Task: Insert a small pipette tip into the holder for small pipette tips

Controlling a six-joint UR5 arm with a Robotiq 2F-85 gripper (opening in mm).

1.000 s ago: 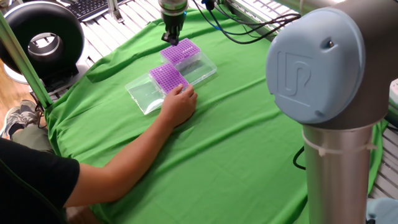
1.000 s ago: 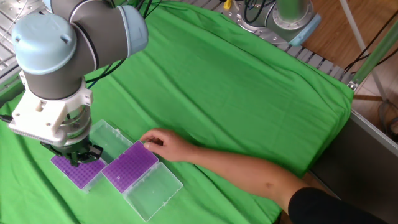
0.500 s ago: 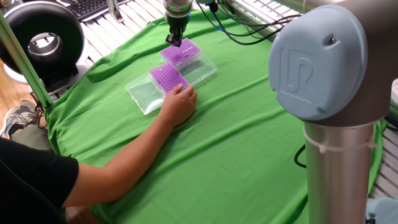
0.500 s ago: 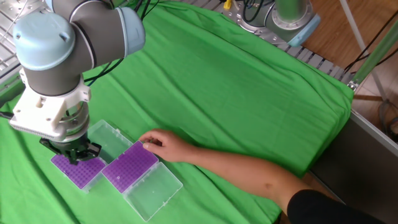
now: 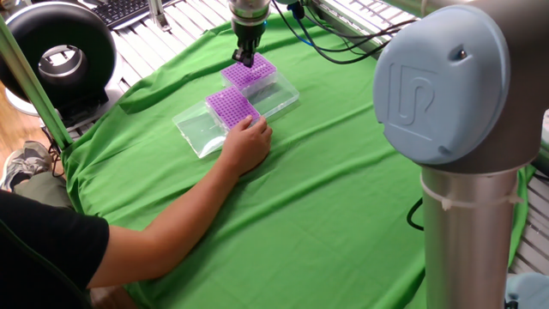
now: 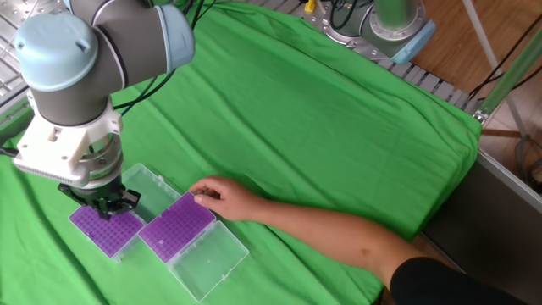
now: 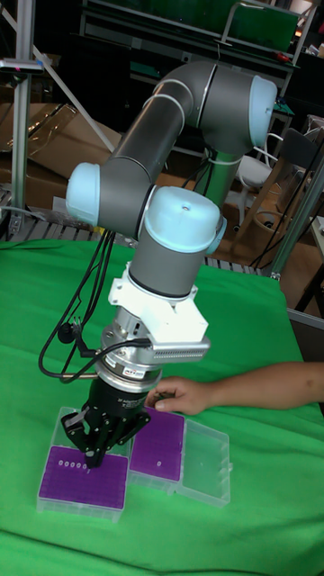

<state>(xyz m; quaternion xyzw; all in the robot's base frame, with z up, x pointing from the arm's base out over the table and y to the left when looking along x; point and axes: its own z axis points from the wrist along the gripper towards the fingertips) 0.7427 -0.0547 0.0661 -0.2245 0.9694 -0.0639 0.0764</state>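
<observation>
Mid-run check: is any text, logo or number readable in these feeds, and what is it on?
"UR": embossed logo on the blue joint cap of the arm, in one fixed view.
Pale marking on the black wrist ring above the tool: too small to read.
Keyboard keys: too blurred to read.
Purple racks: no text visible.

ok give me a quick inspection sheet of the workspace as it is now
surface: green cloth over the table, wrinkled.
job's things: two purple racks in clear boxes with open lids; far rack under the gripper, near rack touched by a person's hand. A few white dots on the far rack in the tall view; no tip clearly seen.
clutter: nothing seen.
gripper: gripper just above the far rack; jaws closed.
cables: black cables behind the arm.
surroundings: keyboard, round black device.
</observation>
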